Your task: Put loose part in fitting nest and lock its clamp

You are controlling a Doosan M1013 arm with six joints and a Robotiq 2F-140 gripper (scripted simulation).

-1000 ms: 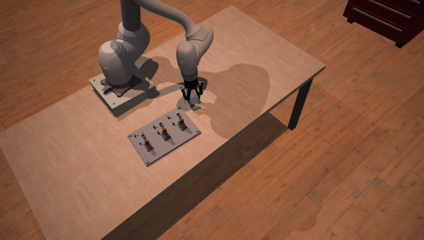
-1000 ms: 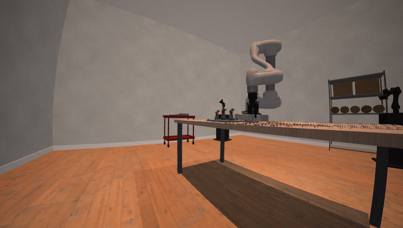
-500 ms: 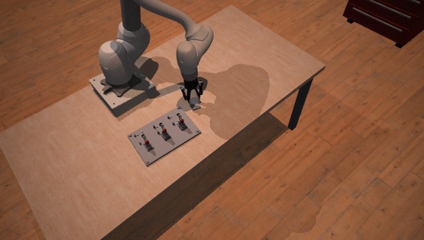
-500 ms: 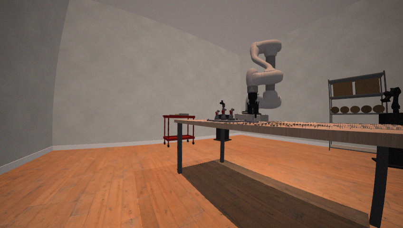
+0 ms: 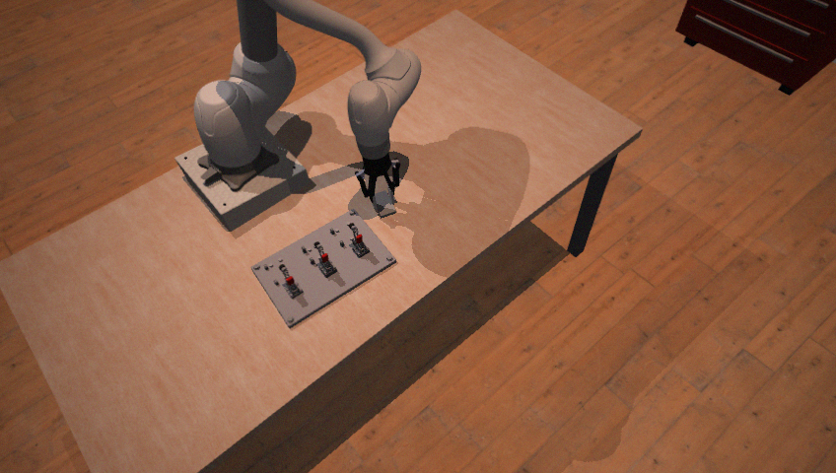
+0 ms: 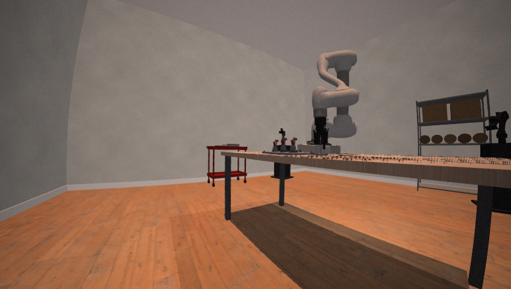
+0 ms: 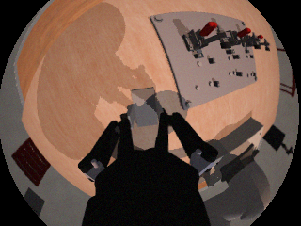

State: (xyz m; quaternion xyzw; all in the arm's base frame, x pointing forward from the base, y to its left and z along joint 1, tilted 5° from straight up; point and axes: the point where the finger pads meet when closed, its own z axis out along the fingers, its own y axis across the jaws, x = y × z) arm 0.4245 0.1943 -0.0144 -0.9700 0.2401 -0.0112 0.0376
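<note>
The loose part is a small flat grey plate lying on the table just behind the fixture's far corner. My gripper points straight down and is shut on the part, low at the table top. In the wrist view the fingers pinch the grey part from both sides. The grey fixture plate lies in front of it, with three nests in a row. Each nest has a clamp with a red handle standing up. The fixture also shows in the wrist view at the upper right.
The arm's base stands on a grey block at the table's back, left of the gripper. The table's right edge and a dark leg are far right. A dark red cabinet stands on the floor beyond.
</note>
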